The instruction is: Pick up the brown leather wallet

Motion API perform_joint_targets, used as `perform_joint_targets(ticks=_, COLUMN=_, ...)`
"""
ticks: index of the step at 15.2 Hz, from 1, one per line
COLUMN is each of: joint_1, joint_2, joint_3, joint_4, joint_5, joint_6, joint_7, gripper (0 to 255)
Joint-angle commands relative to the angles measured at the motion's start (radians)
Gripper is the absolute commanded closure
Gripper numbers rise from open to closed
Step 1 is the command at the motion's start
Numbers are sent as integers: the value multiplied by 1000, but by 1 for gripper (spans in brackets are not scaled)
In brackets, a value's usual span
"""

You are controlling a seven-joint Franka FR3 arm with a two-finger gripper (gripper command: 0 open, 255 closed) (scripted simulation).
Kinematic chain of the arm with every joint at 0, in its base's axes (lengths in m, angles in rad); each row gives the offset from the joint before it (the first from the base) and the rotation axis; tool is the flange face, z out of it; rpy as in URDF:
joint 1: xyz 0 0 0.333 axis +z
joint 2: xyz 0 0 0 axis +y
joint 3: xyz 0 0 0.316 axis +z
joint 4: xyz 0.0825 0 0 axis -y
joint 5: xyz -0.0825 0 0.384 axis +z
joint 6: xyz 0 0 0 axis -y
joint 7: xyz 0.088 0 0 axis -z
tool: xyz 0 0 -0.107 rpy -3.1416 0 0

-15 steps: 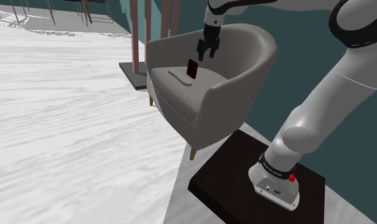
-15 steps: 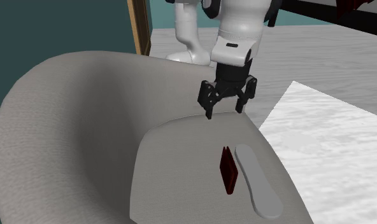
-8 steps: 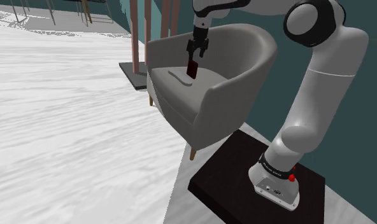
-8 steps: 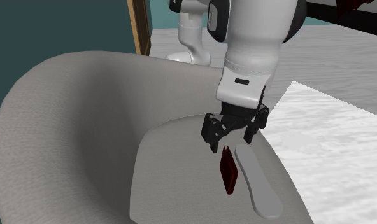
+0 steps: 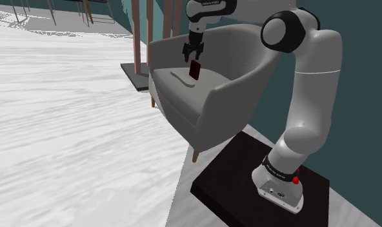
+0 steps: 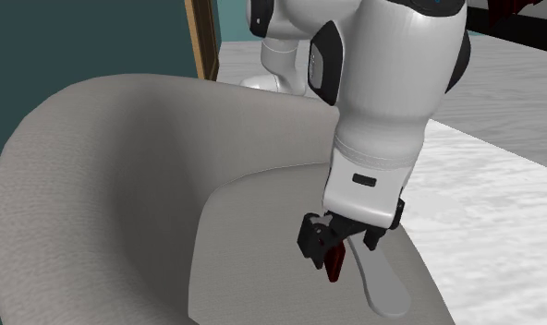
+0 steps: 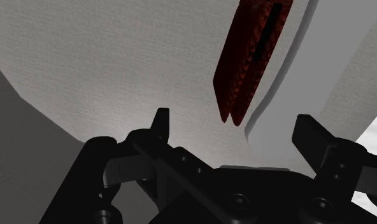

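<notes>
Half the dark red folded wallet hides behind my black gripper in the second exterior view; it stands edgewise on the grey armchair's seat. My fingers stand apart.

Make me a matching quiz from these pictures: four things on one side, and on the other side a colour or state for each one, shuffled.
Things:
1. wallet
2. armchair
3. gripper
4. stand

Colours and states:
A. black, fingers standing apart
B. dark red-brown, standing on its edge
C. grey, carrying the wallet
D. dark, low box

Pairs: 1-B, 2-C, 3-A, 4-D
</notes>
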Motion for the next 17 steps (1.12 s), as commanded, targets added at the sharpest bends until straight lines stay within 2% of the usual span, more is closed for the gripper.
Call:
perform_joint_targets(ticks=1, joint_1=0, joint_2=5, joint_3=1, joint_4=-20, joint_5=1, joint_6=25, joint_7=-1, gripper=0)
perform_joint_targets(ticks=6, joint_1=1, joint_2=7, joint_3=1, joint_4=-51, joint_5=2, joint_6=59, joint_7=-2, gripper=0)
perform_joint_targets(ticks=7, joint_1=1, joint_2=8, joint_3=1, joint_4=-51, joint_5=2, joint_6=59, joint_7=-2, gripper=255)
perform_joint_targets(ticks=17, joint_1=1, joint_2=6, joint_3=1, joint_4=-40, joint_5=2, joint_6=46, joint_7=-2, gripper=255)
